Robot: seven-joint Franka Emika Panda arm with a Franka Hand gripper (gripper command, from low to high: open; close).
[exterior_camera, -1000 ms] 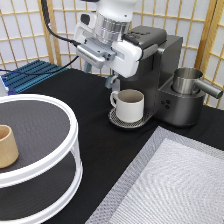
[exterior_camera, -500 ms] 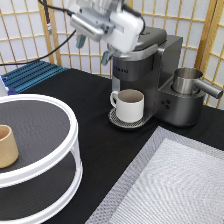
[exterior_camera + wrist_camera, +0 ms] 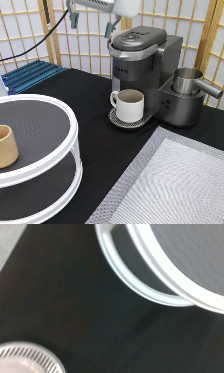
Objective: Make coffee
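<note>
The coffee pod is not showing anywhere in either view: it is not lying on the tabletop (image 3: 75,100), not sitting on the tiered stand (image 3: 60,145), and not pinched in the gripper (image 3: 92,22). Whether it is already sitting under the closed lid of the coffee machine (image 3: 145,60) cannot be told from here.

What is changing is the arm. A second ago the gripper was hanging low just beside the front of the machine, over the white mug (image 3: 129,104); half a second ago it was rising; now it is riding high at the exterior view's top, left of the machine's lid, with its two fingers spread wide and nothing between them. So the gripper is pulling away from the brewer empty-handed, which suggests its work at the machine's head is finished for the moment.

The mug is standing on the drip tray (image 3: 120,121) under the spout, staying where it was. The steel pitcher (image 3: 190,82) is resting at the machine's right side. The tan cup (image 3: 7,146) is sitting on the stand's upper shelf, well apart from the gripper.

The wrist view is catching the stand's white rim (image 3: 145,295) over dark tabletop.
</note>
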